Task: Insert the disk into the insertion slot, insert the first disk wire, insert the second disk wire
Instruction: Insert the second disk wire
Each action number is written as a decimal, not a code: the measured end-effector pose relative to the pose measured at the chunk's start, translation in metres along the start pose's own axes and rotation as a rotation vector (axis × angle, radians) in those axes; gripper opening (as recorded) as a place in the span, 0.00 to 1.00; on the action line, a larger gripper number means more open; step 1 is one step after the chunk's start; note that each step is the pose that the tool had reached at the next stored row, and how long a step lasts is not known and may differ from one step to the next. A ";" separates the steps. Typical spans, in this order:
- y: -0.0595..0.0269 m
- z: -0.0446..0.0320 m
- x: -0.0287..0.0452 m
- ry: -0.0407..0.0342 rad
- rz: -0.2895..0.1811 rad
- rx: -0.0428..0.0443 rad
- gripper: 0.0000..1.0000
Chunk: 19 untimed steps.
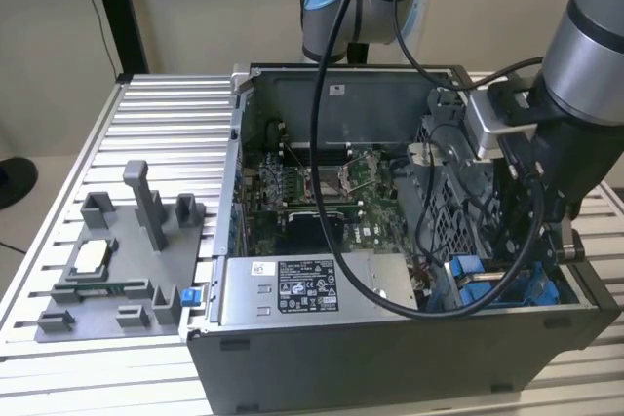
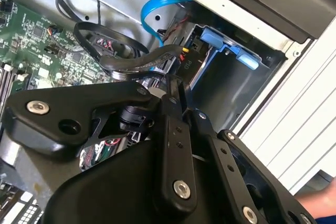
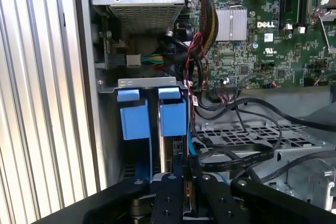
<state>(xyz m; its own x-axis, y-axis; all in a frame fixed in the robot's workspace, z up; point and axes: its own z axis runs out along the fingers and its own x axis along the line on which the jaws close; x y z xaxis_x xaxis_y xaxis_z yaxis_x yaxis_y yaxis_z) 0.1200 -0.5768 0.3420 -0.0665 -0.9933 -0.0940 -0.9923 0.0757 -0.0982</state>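
In the exterior view my arm (image 1: pixel 585 65) reaches down into the open computer case at the drive cage (image 1: pixel 444 211) on the exterior view's right. The disk (image 3: pixel 169 151) stands in the insertion slot (image 3: pixel 149 83) under a blue carrier (image 3: pixel 172 119), next to a second blue carrier (image 3: pixel 134 121). My gripper (image 3: pixel 184 170) hangs just over the disk's end. Its fingers are drawn together on the connector of a flat black disk wire (image 3: pixel 239 162). That black wire (image 2: pixel 131 56) runs to the gripper (image 2: pixel 176 85) in both wire views. A blue wire (image 2: pixel 157 9) curves behind it.
The motherboard (image 3: pixel 262 45) and the power supply (image 1: pixel 312 284) fill the case beside the cage. Loose black and coloured cables (image 3: pixel 197 51) cross near the slot. A grey plastic fixture tray (image 1: pixel 117 270) lies on the ribbed aluminium table (image 1: pixel 166 114) at the exterior view's left.
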 end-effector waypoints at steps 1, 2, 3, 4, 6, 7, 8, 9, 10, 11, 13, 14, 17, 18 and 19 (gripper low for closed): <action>0.0001 0.0003 0.0000 -0.0001 0.000 0.0005 0.00; 0.0001 0.0005 0.0000 -0.0001 0.000 0.0011 0.00; 0.0001 0.0008 0.0001 -0.0001 0.000 0.0017 0.00; 0.0002 0.0012 0.0001 -0.0003 0.000 0.0024 0.00; 0.0002 0.0021 0.0002 -0.0004 0.000 0.0030 0.00; 0.0003 0.0028 0.0003 -0.0002 0.000 0.0031 0.00; 0.0004 0.0037 0.0004 -0.0004 0.000 0.0031 0.00; 0.0005 0.0046 0.0004 -0.0003 0.000 0.0032 0.00; 0.0006 0.0056 0.0006 0.0000 0.000 0.0034 0.00; 0.0007 0.0065 0.0007 0.0007 0.000 0.0034 0.00; 0.0009 0.0082 0.0008 0.0010 0.000 0.0035 0.00; 0.0010 0.0086 0.0009 0.0007 0.000 0.0035 0.00; 0.0010 0.0091 0.0009 -0.0003 0.000 0.0034 0.00; 0.0009 0.0091 0.0008 -0.0004 0.000 0.0033 0.00; 0.0009 0.0091 0.0009 -0.0003 0.000 0.0033 0.00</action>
<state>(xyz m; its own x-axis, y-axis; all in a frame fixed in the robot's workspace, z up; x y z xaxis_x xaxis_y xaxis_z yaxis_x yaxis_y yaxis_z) 0.1199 -0.5768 0.3328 -0.0662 -0.9933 -0.0943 -0.9920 0.0757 -0.1015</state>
